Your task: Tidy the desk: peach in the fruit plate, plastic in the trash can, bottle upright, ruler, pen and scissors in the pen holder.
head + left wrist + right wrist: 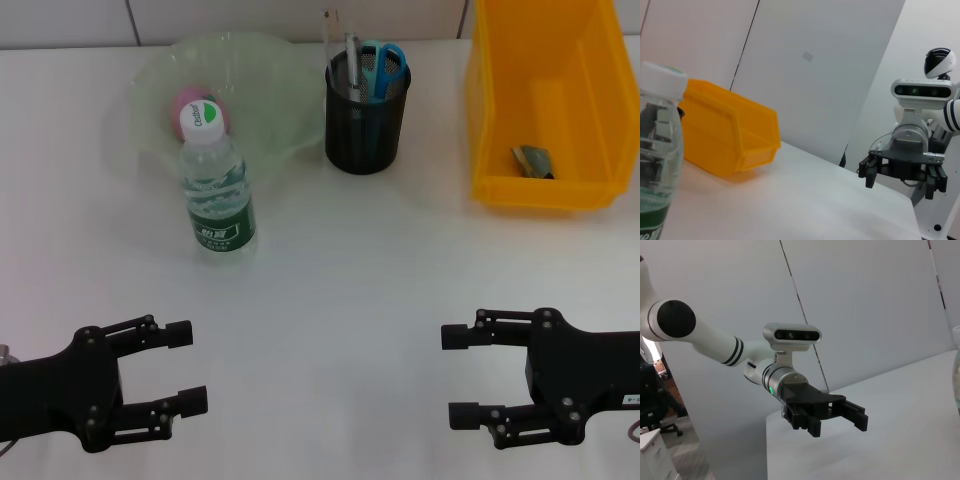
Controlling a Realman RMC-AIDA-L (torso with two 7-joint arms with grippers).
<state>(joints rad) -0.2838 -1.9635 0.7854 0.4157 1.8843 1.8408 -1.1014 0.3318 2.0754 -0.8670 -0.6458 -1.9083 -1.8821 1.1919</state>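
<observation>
The bottle (pixel 218 190) stood upright just before the fruit plate (pixel 280 90), the peach (pixel 190 103) inside it; scissors (pixel 383 68) sat in the pen holder (pixel 367 120). My left gripper (pixel 178 368) and right gripper (pixel 462 375) hung open and empty, well apart; I judged holding clear best.

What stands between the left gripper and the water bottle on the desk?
Nothing visible does. The bottle stands upright in front of the fruit plate, and only bare desk lies between it and the left gripper, which is open near the front edge. The right gripper is open too.
</observation>
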